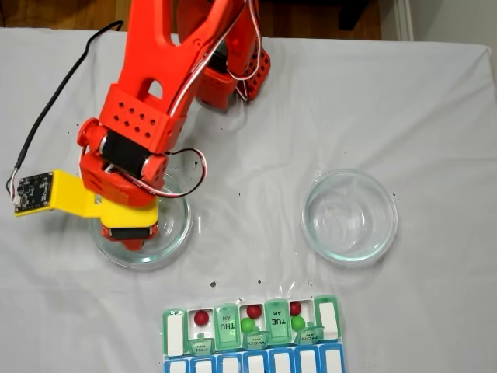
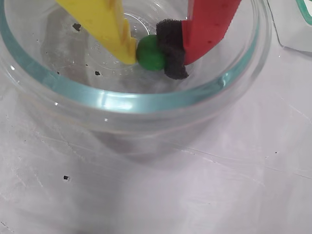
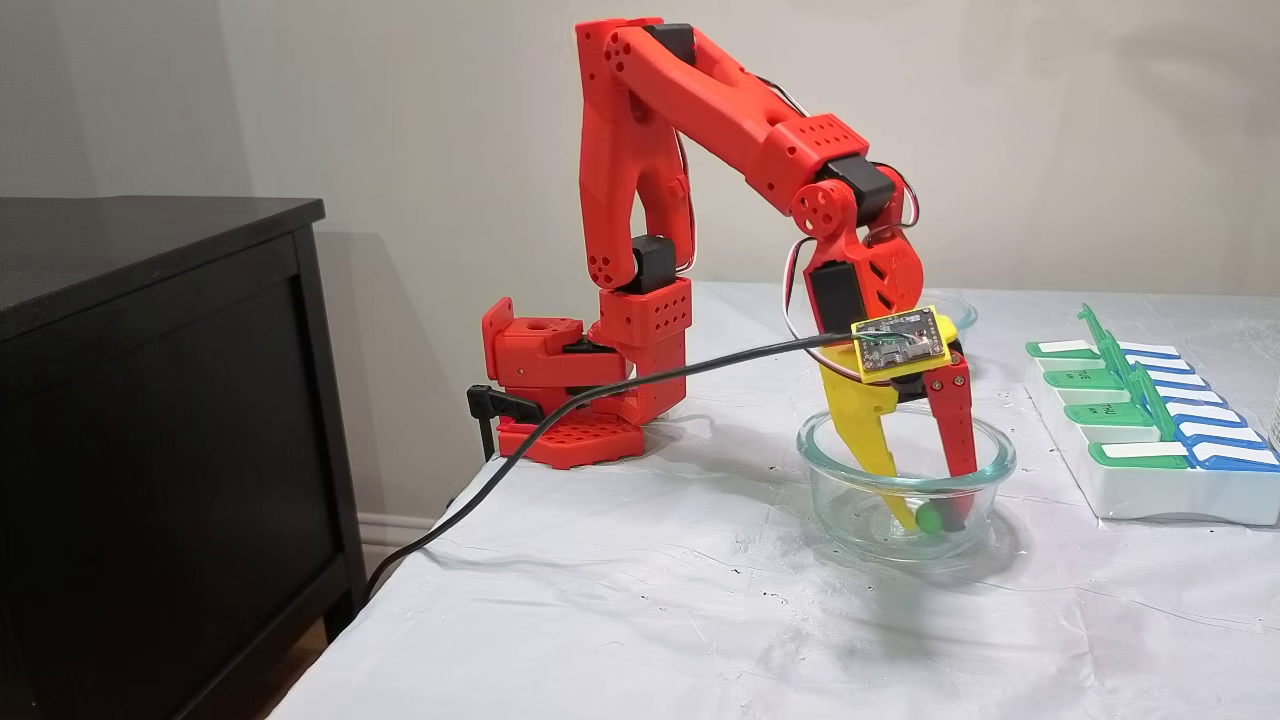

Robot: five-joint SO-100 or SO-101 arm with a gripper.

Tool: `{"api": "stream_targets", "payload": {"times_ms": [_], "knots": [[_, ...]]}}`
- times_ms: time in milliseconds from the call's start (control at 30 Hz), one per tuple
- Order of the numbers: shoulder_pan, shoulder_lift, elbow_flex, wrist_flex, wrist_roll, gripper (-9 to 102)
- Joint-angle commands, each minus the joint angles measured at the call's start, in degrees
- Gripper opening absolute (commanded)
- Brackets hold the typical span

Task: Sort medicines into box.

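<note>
Glossy green, the round pill (image 2: 150, 52) sits pinched between the gripper's (image 2: 153, 52) yellow finger (image 2: 105, 24) and the black foam pad (image 2: 170, 46) on its red finger, low inside the near glass dish (image 2: 122, 100). Beyond stands the box (image 1: 252, 330), lids raised, with three dark red pills (image 1: 254, 311) and two green pills (image 1: 248, 325) in its compartments. An empty glass dish (image 1: 349, 216) lies well apart on the white cloth (image 1: 435, 116).

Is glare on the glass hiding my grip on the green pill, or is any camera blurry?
Wrist view: sharp; glare streaks the dish rim, but the green pill shows clearly, pinched by the gripper. A fixed view from above: soft, arm covers the dish. A fixed view from the side: sharp, pill dim through glass.
</note>
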Motion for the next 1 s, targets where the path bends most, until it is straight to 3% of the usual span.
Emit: {"api": "stream_targets", "payload": {"times_ms": [0,133,367,567,767,967], "knots": [[-0.8,1.0,-4.0,-1.0,0.3,5],[-0.9,1.2,-3.7,-1.2,0.3,0],[1.0,7.9,-1.9,1.2,-0.9,0],[0.6,22.3,4.7,0.0,-0.2,0],[-1.1,33.1,2.9,5.8,2.1,0],[-8.9,34.9,4.0,-3.9,13.7,0]]}}
